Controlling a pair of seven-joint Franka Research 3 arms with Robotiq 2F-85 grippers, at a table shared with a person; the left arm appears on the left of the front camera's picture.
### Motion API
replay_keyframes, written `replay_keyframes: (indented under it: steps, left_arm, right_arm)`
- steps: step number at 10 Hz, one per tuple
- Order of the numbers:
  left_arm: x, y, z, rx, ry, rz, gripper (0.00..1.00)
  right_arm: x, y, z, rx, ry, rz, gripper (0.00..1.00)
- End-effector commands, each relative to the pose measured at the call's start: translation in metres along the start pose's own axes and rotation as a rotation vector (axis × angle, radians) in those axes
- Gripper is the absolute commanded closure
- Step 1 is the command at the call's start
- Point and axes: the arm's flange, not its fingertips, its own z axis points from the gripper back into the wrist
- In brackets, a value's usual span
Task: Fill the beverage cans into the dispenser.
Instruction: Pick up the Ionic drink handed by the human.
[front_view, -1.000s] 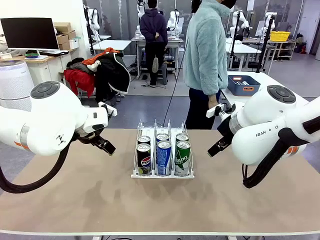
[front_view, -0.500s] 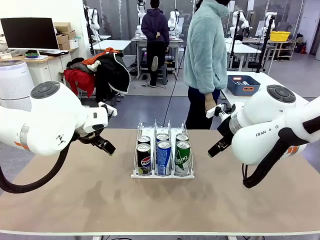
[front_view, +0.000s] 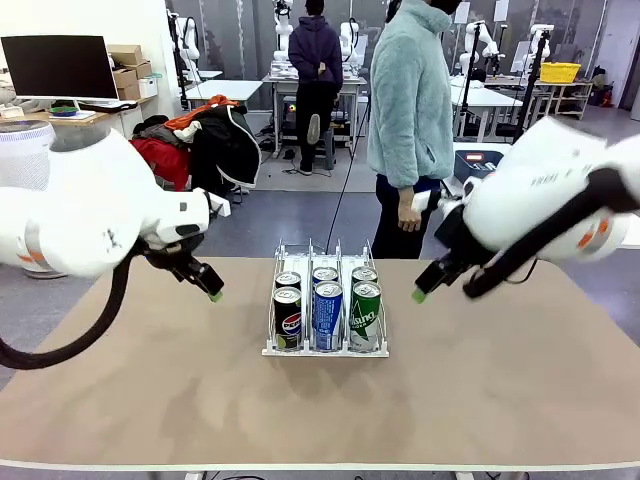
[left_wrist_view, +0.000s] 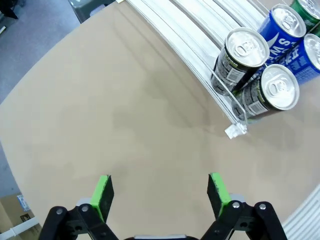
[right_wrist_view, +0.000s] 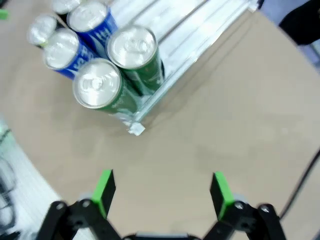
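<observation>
Between left and right jaws, both spread | dispenser (front_view: 325, 352) holding six cans (front_view: 327, 312)

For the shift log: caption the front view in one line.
Six beverage cans stand two deep in the dispenser; left pincer and right pincer hover open, empty, either side.

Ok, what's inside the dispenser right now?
Six cans stand in the dispenser, two per lane: black Pepsi cans left, blue cans middle, green cans right. From the front, each front can covers most of the label behind it.
</observation>
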Motion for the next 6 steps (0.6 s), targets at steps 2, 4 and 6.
replay_keyframes:
  steps: [2,4,6]
  left_arm:
    - [0.018,0.02,0.054,-0.089,0.081,-0.078,0.0]
    - [0.03,0.027,0.105,-0.14,0.059,-0.153,0.0]
    - [0.038,0.044,0.149,-0.204,-0.019,-0.203,0.0]
  right_arm:
    - [0.024,-0.021,0.063,0.137,0.04,-0.007,0.0]
    - [0.04,-0.028,0.108,0.236,0.071,-0.003,0.0]
    - [0.05,-0.039,0.145,0.3,0.076,0.028,0.0]
